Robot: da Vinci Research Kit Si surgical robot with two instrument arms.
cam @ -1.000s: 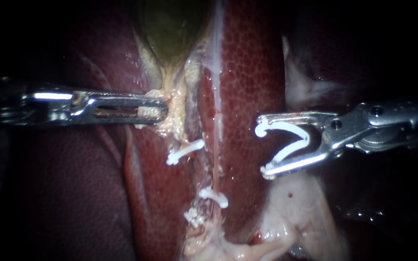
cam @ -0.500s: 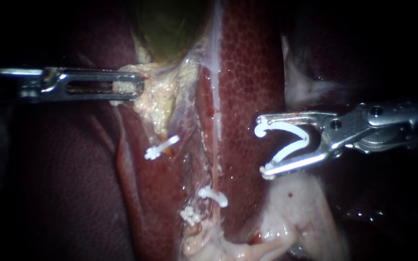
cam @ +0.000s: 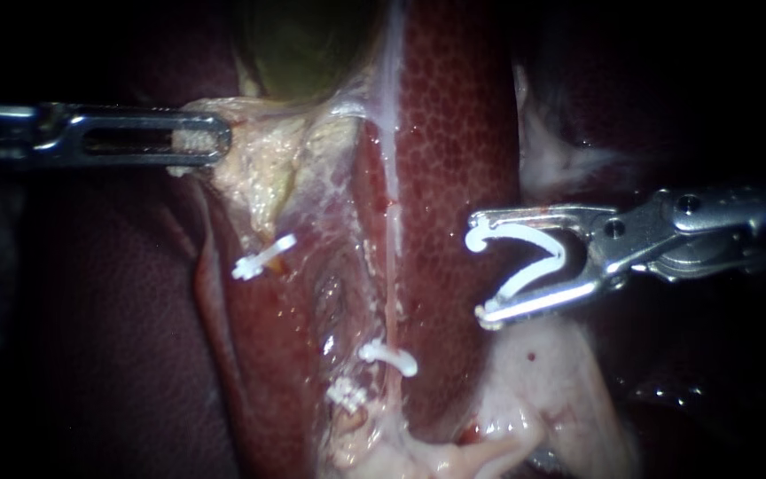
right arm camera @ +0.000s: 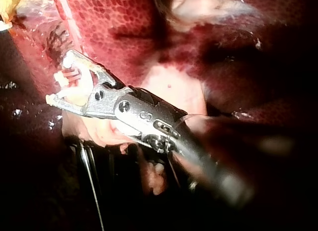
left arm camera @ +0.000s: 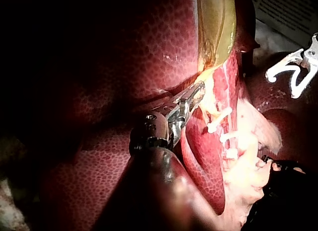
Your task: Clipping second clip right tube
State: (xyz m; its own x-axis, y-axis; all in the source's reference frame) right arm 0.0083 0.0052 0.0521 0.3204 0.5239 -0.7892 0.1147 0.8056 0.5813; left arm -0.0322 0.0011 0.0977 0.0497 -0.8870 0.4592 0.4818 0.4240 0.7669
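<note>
**Fig.** Endoscope, L-wrist and R-wrist views of the dissected bed.

- **L instrument:** The L instrument [cam: 214, 140], a slotted steel grasper entering from the left, had its jaws pressed together on a fold of pale yellowish fatty tissue [cam: 254, 177]. The fold lay just below the olive-green gallbladder [cam: 303, 53] and was stretched taut toward the liver's left edge.
- **R instrument:** The R instrument [cam: 481, 270], a steel clip applier entering from the right, had its jaws spread wide yet pinching a white V-shaped plastic clip [cam: 534, 257]. One jaw lay on each leg, w/ the V's mouth facing the tubes.
- **Tube:** The thin pale-pink right tube [cam: 392, 293] ran lengthwise down the bed, along the inner edge of the dark red mottled liver lobe [cam: 454, 133]. A curved white clip [cam: 389, 355] was closed across its lower part. The V clip sat apart from that tube, its legs open over the lobe's surface.
- **Other clips:** A straight white clip [cam: 263, 257] lay across tissue on the bed's left side, under the taut fold. A small ridged white clip [cam: 347, 393] sat near the pale tissue at the liver's lower edge.
- **Writing:** In the L-wrist view a printed sheet [left arm camera: 285, 12] lay beyond the R instrument's clip; its text was too small to read.
</note>
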